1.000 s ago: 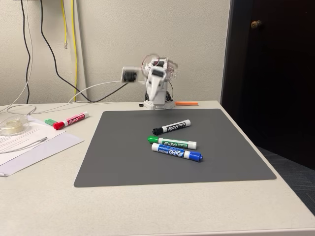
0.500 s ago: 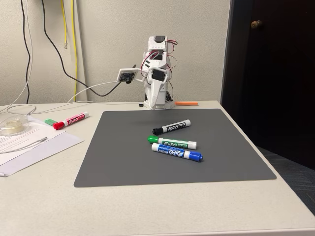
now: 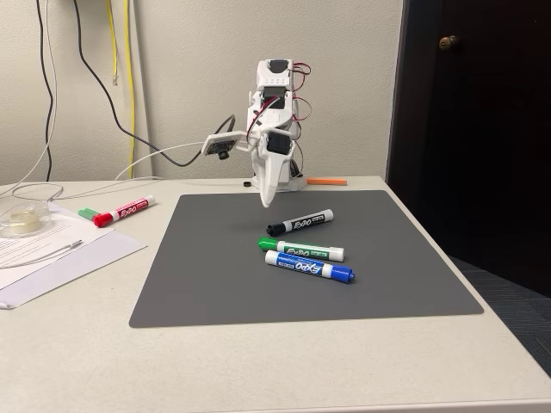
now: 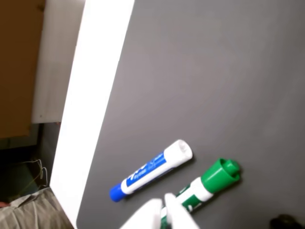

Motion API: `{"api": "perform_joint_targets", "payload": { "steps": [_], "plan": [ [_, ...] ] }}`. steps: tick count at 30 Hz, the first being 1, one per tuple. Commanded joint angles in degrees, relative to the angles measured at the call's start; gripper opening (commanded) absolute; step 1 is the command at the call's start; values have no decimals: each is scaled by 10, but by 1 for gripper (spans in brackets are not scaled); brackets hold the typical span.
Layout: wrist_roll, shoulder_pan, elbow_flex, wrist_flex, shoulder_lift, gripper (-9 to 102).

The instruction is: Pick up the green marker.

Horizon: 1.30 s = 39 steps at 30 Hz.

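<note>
We see the pale counter (image 3: 258, 361) carrying a large dark grey mat (image 3: 215, 275), with sheets of paper (image 3: 52, 254) lying at its left side in the fixed view. At the back edge of the counter stands the white arm (image 3: 275, 120), folded over so that its pincer (image 3: 265, 202) points down above the far part of the mat, well clear of the surface. In the wrist view we find the white tips of the pincer (image 4: 164, 212) close together at the bottom edge, with nothing between them that we can make out; whether they are fully closed we cannot tell.

Three markers lie near the middle of the mat. The green marker (image 3: 301, 249) (image 4: 209, 183) rests flat between the other two, its cap toward the left in the fixed view. Just beside it on the near side lies the blue marker (image 3: 310, 267) (image 4: 150, 171), roughly parallel and apart from it. On the far side lies the black marker (image 3: 300, 222), angled, nearest the pincer. Off the mat, to the left, a red marker (image 3: 123, 211) rests on the counter with a small green stub (image 3: 87, 212) just beside it.
</note>
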Motion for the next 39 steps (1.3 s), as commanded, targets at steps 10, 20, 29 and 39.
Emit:
{"api": "perform_joint_targets", "payload": {
  "steps": [10,20,29,39],
  "plan": [
    [5,-29,-69,59,-84,0],
    [61,-41,-160,110,-151,0],
    [170,-72,-269,194,-220,0],
    [248,-88,-272,170,-253,1]
  ]
}}
